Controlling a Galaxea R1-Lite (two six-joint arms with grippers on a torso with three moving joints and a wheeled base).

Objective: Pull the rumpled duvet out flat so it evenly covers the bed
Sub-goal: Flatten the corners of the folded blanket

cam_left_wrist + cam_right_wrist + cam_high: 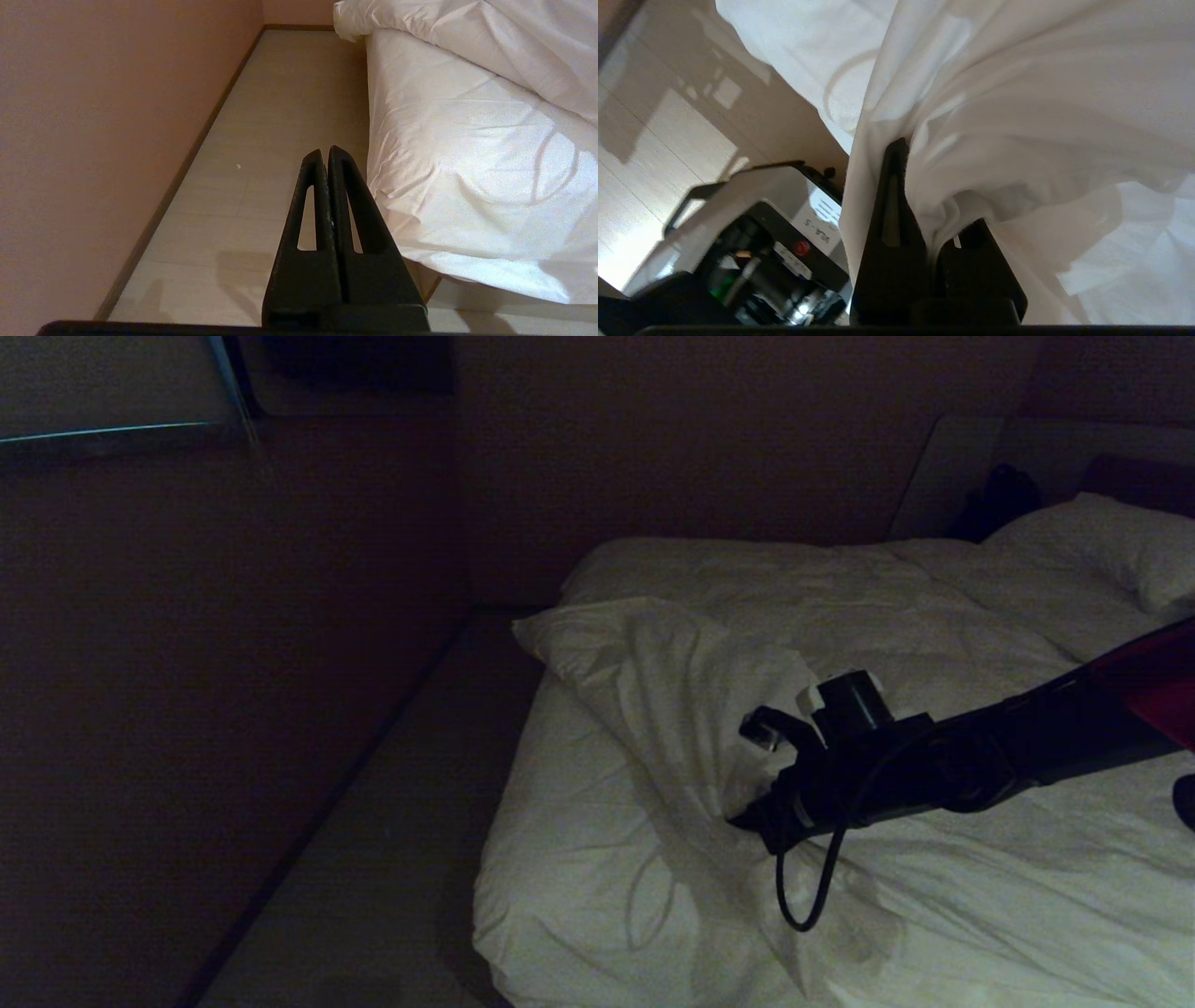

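A dim room, wall and bare floor (373, 859) beside the bed (467, 186); the duvet (672, 663) lies bunched diagonally toward the pillow. The right gripper (920, 186), nearer, pinches a duvet fold above the uncovered foot corner; the left gripper (325, 156) hangs closed, empty.

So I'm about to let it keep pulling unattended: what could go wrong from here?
The right gripper is shut on only a thin fold of the duvet, so the cloth might slip free mid-pull. A loose cable hangs from that arm onto the creases and could snag. The left gripper is shut beside the bed, so one-sided pulling may skew the cover.
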